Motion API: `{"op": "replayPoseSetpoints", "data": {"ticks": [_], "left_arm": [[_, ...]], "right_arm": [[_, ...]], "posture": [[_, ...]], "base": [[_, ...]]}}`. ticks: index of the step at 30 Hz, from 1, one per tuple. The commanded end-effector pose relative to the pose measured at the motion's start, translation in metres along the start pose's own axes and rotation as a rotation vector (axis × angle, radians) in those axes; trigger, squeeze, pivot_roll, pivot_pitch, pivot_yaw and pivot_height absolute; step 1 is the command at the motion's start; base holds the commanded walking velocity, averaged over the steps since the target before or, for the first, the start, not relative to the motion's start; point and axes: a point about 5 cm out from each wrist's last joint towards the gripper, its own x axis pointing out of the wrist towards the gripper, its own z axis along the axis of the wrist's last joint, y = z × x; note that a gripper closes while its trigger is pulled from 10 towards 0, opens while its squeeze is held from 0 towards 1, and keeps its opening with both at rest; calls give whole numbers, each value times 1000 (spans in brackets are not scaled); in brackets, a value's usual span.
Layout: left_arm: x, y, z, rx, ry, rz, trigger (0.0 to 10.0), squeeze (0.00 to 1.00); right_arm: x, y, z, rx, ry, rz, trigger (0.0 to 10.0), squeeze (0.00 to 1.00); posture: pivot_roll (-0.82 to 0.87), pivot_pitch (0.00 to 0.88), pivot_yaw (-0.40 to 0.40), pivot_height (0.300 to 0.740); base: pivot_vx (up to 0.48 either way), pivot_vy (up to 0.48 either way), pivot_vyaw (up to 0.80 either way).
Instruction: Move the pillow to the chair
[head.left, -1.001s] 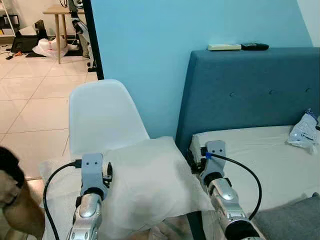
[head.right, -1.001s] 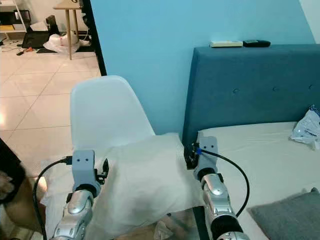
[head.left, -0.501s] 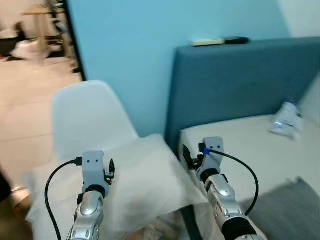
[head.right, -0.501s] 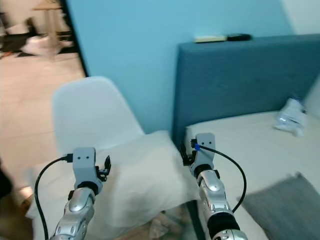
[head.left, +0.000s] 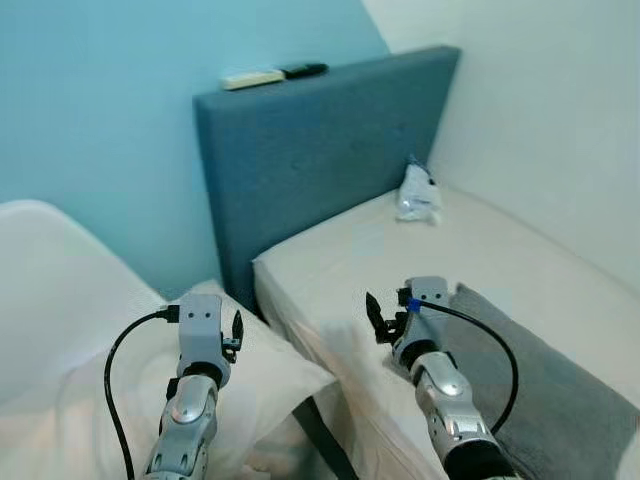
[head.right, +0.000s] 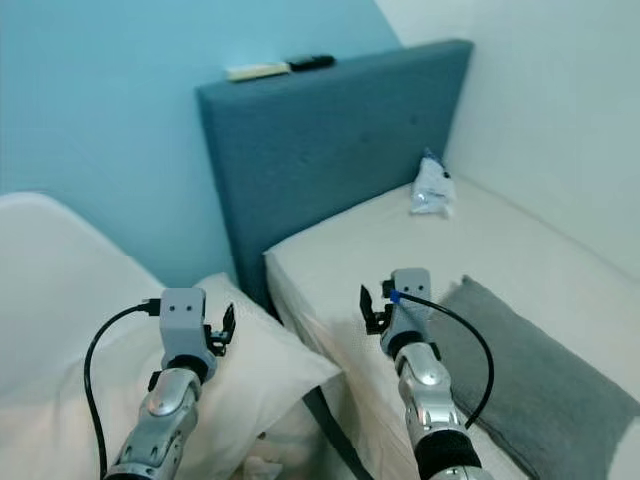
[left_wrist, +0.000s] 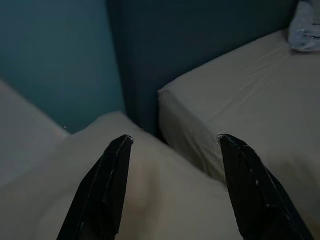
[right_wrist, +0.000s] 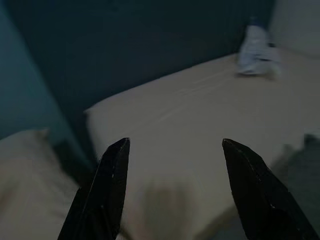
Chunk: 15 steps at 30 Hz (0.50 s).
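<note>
A white pillow (head.left: 270, 375) lies on the seat of the white chair (head.left: 50, 270) at the lower left, beside the bed. My left gripper (left_wrist: 174, 137) is open and hovers over the pillow's near part, holding nothing. Out over the mattress (head.left: 400, 250), my right gripper (right_wrist: 175, 141) is open and empty, off the pillow's right edge. A grey pillow (head.left: 540, 370) lies on the bed to the right of that arm.
The blue headboard (head.left: 320, 140) stands behind the bed, with a white remote (head.left: 252, 79) and a black remote (head.left: 300, 70) on its top. A crumpled plastic bag (head.left: 415, 195) lies on the mattress near the headboard. White wall closes the right side.
The whole view has swung to the right, so chair and pillow now sit at the far left. The right gripper now hangs over the bed. Both grippers stay open.
</note>
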Motion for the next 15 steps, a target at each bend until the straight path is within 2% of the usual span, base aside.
{"op": "replayPoseSetpoints", "data": {"ticks": [1,15], "left_arm": [[-4,2,-6,9,21,-1,10000,0],[-5,4,-7,15,18,-6,10000,0]], "right_arm": [[-1,0,-2,0,14,-3,10000,0],[-4,-1,-4,-5,27,-13,10000,0]], "posture": [[20,14,-30,740],[19,24,-32,740]], "base": [[0,0,-800],[0,0,-800]]}}
